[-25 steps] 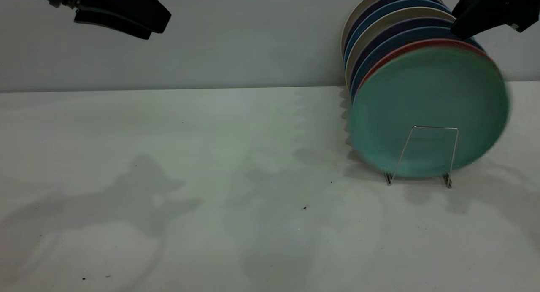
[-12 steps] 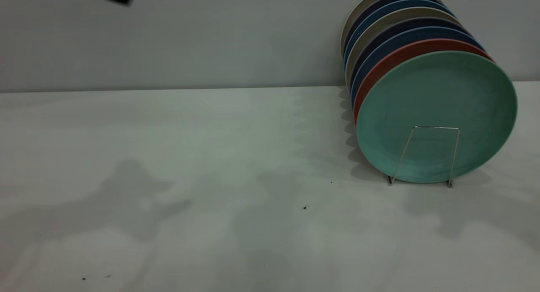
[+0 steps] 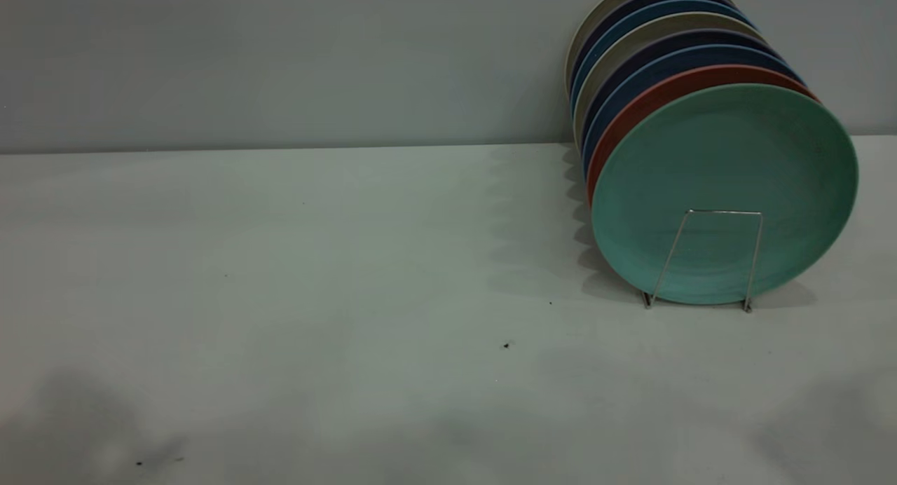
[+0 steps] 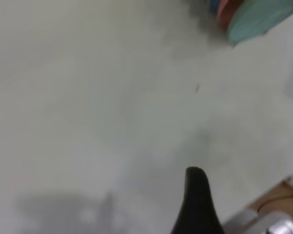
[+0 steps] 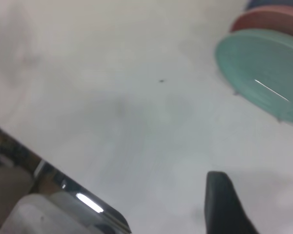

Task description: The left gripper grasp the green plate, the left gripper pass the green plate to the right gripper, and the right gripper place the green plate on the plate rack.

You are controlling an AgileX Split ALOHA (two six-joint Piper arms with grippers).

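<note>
Both arms have cleared your exterior view; green plate (image 3: pixel 725 190) stands upright, propped by the plate rack (image 3: pixel 701 257) loop. Finger states: left open, right partly open.

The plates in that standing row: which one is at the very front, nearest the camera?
The green plate is. Its whole round face shows, with a wire loop of the plate rack across its lower part. The salmon-pink plate and the blue ones behind show only edges.

Little of the robot showed: the left hand (image 4: pixel 198 202) appeared as one matte black, tapered finger with a rounded tip; the right hand (image 5: pixel 263 204) showed similar dark, smooth fingers.
</note>
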